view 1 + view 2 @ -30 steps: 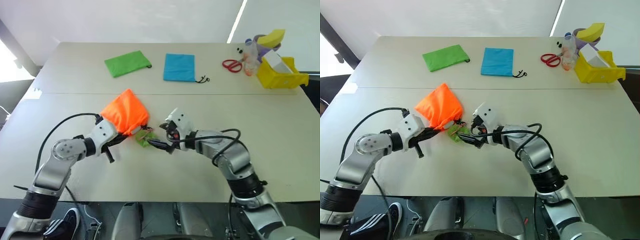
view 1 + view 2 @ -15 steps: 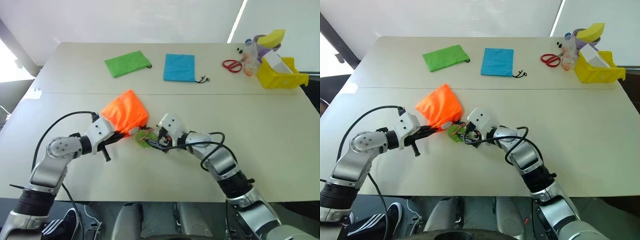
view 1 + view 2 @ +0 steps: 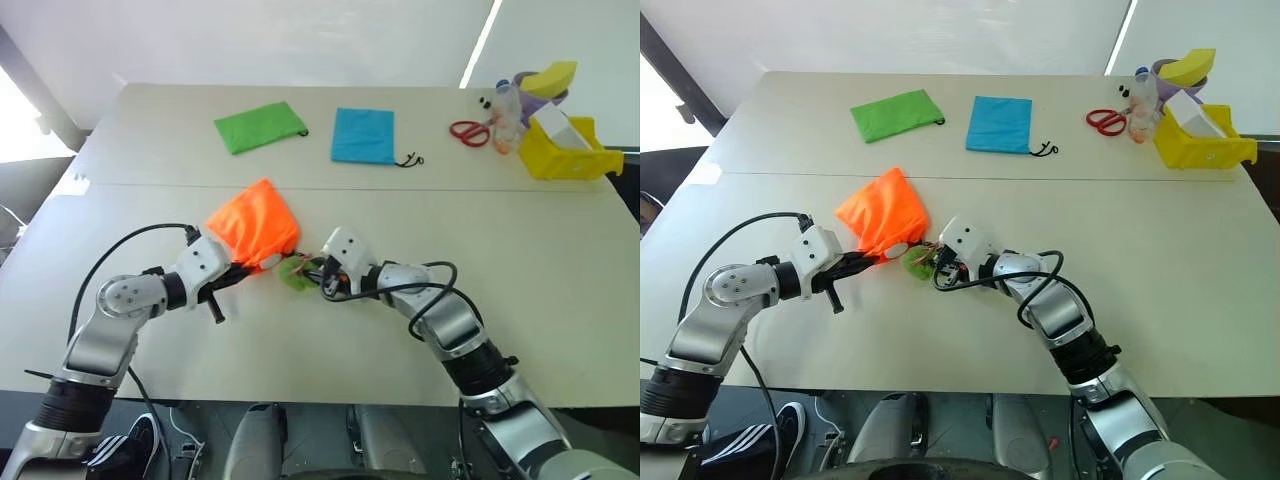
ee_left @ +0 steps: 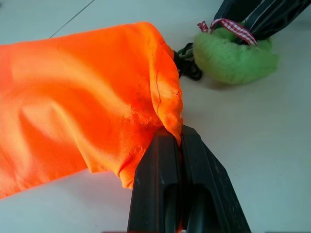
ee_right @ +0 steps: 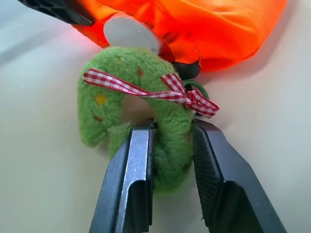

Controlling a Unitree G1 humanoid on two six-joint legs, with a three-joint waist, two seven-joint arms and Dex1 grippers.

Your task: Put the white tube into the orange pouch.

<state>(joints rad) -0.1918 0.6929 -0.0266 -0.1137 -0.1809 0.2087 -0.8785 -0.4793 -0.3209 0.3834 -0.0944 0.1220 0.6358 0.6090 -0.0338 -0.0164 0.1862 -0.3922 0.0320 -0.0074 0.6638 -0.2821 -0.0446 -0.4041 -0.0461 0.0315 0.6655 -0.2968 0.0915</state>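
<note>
The orange pouch [image 3: 252, 224] lies bunched on the table, its mouth toward the table's middle. My left gripper [image 4: 180, 133] is shut on the pouch's hem at that mouth. A white rounded end [image 5: 130, 33] pokes out of the pouch mouth; it looks like the white tube, the rest of it hidden inside the fabric. Right beside the mouth lies a green plush ring [image 5: 146, 126] with a red checked bow. My right gripper [image 3: 932, 268] is shut on one arm of that ring, one finger inside the hole and one outside.
At the back of the table lie a green pouch [image 3: 258, 127] and a blue pouch [image 3: 363, 135] with a dark cord. Red scissors [image 3: 467, 131], a bottle [image 3: 505, 105] and a yellow bin [image 3: 565, 150] stand at the far right corner.
My right gripper has gone from open to shut on the green ring and rolled slightly. The left gripper has kept its hold on the pouch without moving.
</note>
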